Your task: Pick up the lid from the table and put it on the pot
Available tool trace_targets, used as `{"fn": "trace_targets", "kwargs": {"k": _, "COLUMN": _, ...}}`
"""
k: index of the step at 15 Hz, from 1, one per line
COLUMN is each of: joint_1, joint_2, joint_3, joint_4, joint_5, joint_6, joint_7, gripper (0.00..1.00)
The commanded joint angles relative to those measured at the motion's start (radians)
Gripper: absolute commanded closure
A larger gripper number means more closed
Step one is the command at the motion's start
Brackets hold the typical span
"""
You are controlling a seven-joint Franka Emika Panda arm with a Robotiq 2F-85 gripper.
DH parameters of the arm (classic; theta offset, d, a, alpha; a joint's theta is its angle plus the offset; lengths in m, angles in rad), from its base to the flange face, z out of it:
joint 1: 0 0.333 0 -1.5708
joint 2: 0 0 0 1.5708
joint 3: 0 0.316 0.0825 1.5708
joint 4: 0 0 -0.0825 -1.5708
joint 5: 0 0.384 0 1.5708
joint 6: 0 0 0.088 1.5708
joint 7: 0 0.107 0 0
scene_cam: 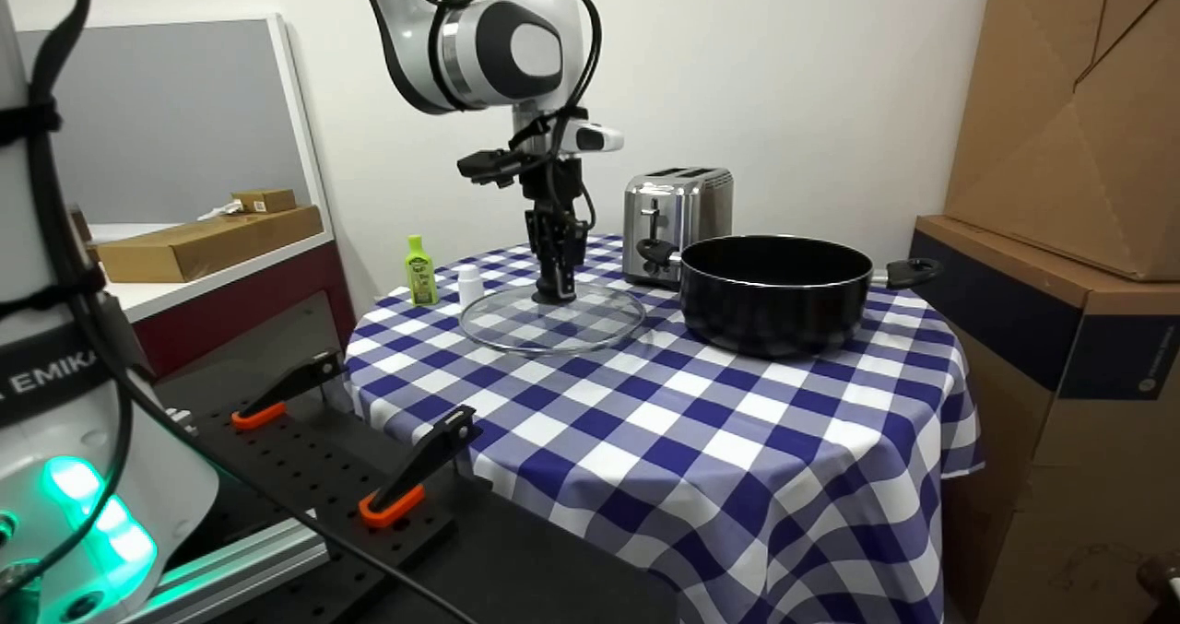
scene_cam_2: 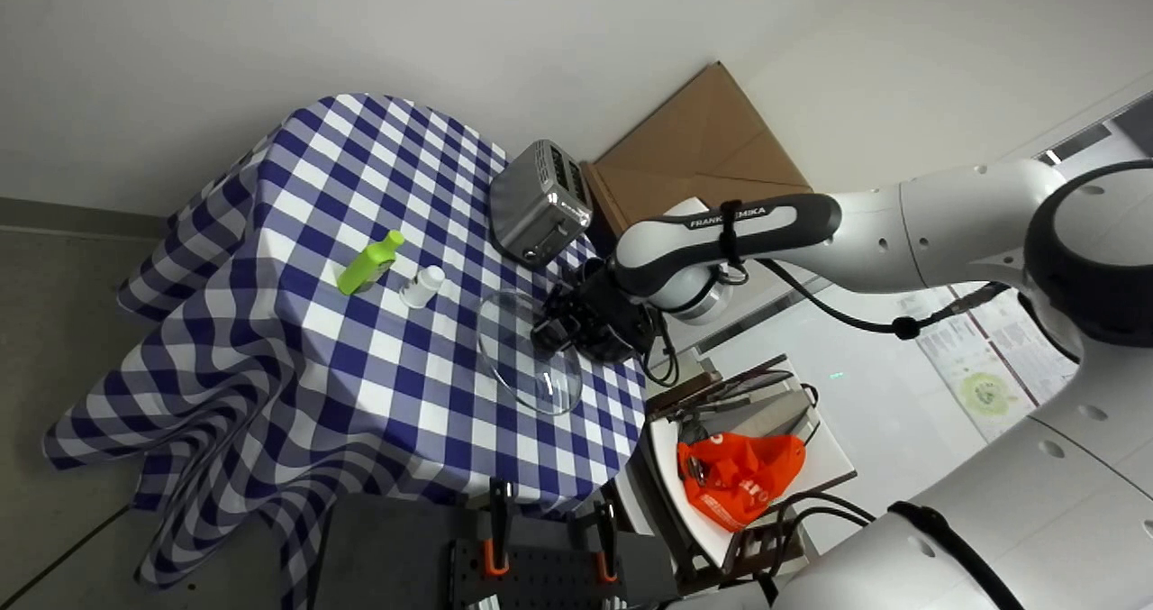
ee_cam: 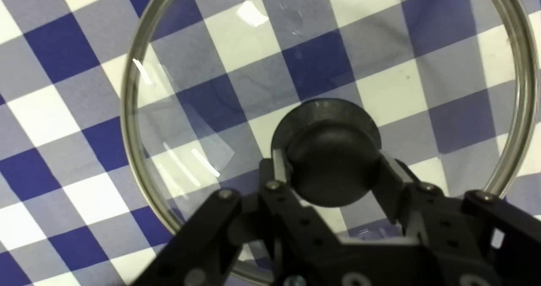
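The clear glass lid (scene_cam: pixel 553 331) with its metal rim lies low over the checkered table (scene_cam: pixel 627 440), left of the pot. It also shows in an exterior view (scene_cam_2: pixel 518 362) and in the wrist view (ee_cam: pixel 236 87). My gripper (ee_cam: pixel 331 159) points down and its fingers are closed against both sides of the lid's black knob (ee_cam: pixel 334 167). I cannot tell whether the rim touches the cloth. The wide black pot (scene_cam: pixel 779 301) stands upright and uncovered to the right, its side handles sticking out. In an exterior view the arm and gripper (scene_cam_2: pixel 551 332) largely hide the pot.
A silver toaster (scene_cam: pixel 678 223) stands behind the pot. A green bottle (scene_cam: pixel 421 274) and a white bottle (scene_cam: pixel 470 286) stand near the lid. Orange-handled clamps (scene_cam: pixel 392 504) sit on the dark workbench. Large cardboard boxes (scene_cam: pixel 1060 375) stand right of the table.
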Motion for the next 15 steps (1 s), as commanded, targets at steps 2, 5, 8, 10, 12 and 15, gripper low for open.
{"fn": "trace_targets", "kwargs": {"k": 2, "joint_1": -0.036, "joint_2": -0.264, "joint_3": 0.043, "joint_4": -0.039, "joint_5": 0.079, "joint_6": -0.185, "joint_7": -0.113, "gripper": 0.75}}
{"fn": "trace_targets", "kwargs": {"k": 5, "joint_1": -0.059, "joint_2": -0.362, "joint_3": 0.034, "joint_4": 0.03, "joint_5": 0.079, "joint_6": -0.308, "joint_7": -0.15, "gripper": 0.75}}
{"fn": "trace_targets", "kwargs": {"k": 8, "joint_1": -0.102, "joint_2": -0.404, "joint_3": 0.016, "joint_4": 0.147, "joint_5": 0.057, "joint_6": -0.413, "joint_7": -0.187, "gripper": 0.75}}
{"fn": "trace_targets", "kwargs": {"k": 10, "joint_1": -0.137, "joint_2": -0.388, "joint_3": -0.002, "joint_4": 0.238, "joint_5": 0.042, "joint_6": -0.459, "joint_7": -0.214, "gripper": 0.75}}
{"fn": "trace_targets", "kwargs": {"k": 12, "joint_1": -0.172, "joint_2": -0.351, "joint_3": -0.025, "joint_4": 0.324, "joint_5": 0.039, "joint_6": -0.487, "joint_7": -0.246, "gripper": 0.75}}
{"fn": "trace_targets", "kwargs": {"k": 15, "joint_1": -0.219, "joint_2": -0.274, "joint_3": -0.064, "joint_4": 0.439, "joint_5": 0.052, "joint_6": -0.513, "joint_7": -0.295, "gripper": 0.75}}
